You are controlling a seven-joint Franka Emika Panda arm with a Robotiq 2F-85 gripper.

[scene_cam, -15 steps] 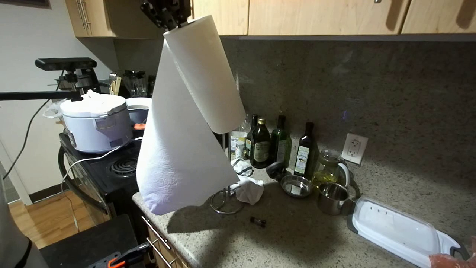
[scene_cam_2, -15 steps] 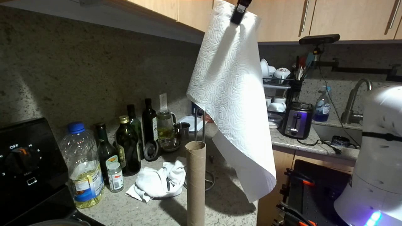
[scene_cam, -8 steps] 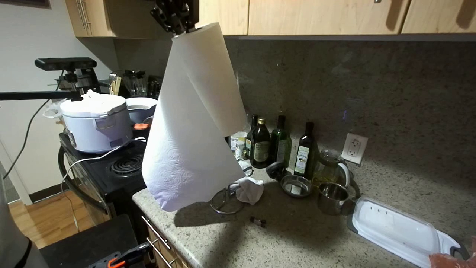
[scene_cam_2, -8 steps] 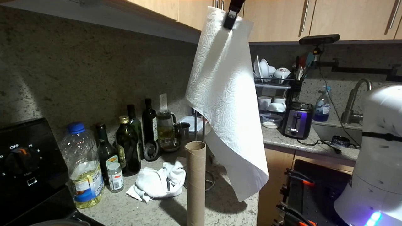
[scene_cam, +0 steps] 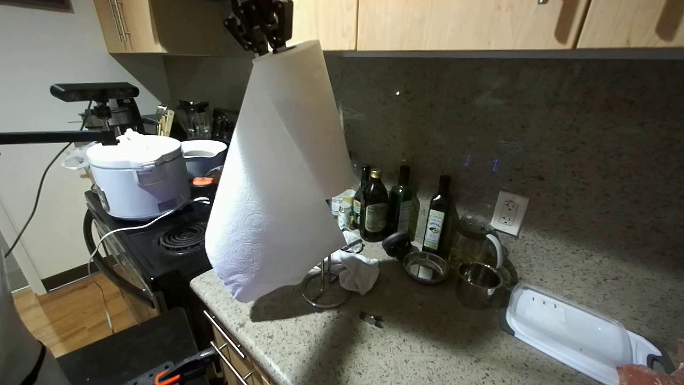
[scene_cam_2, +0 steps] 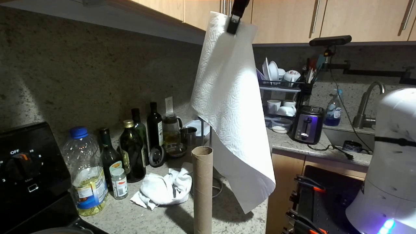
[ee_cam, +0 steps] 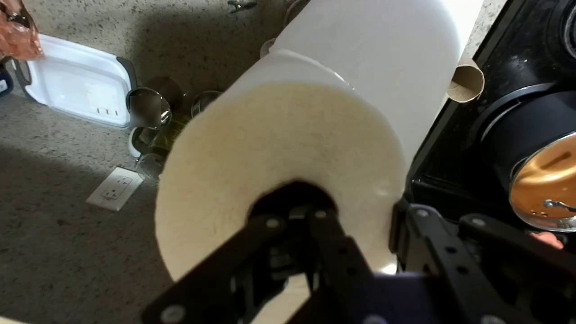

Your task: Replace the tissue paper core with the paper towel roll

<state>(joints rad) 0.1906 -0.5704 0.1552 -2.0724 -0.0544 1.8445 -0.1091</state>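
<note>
Pinching the tilted paper towel roll (scene_cam: 315, 120) by its wall, the gripper (scene_cam: 269, 51) holds it near the wire holder (scene_cam_2: 202, 131), the cardboard core (scene_cam_2: 203, 188) already off and upright on the near side, so mounting seems the step, with straightening, centring and lowering next.

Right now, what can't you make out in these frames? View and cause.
Top of the wire towel holder: both exterior views, behind the paper towel roll and its loose sheet.
Tip of the inner finger: wrist view, lost in the roll's dark hollow.
Foot of the cardboard core: in an exterior view, cut off by the bottom edge.
Label text on the gold-capped glass bottle: both exterior views, too small.
</note>
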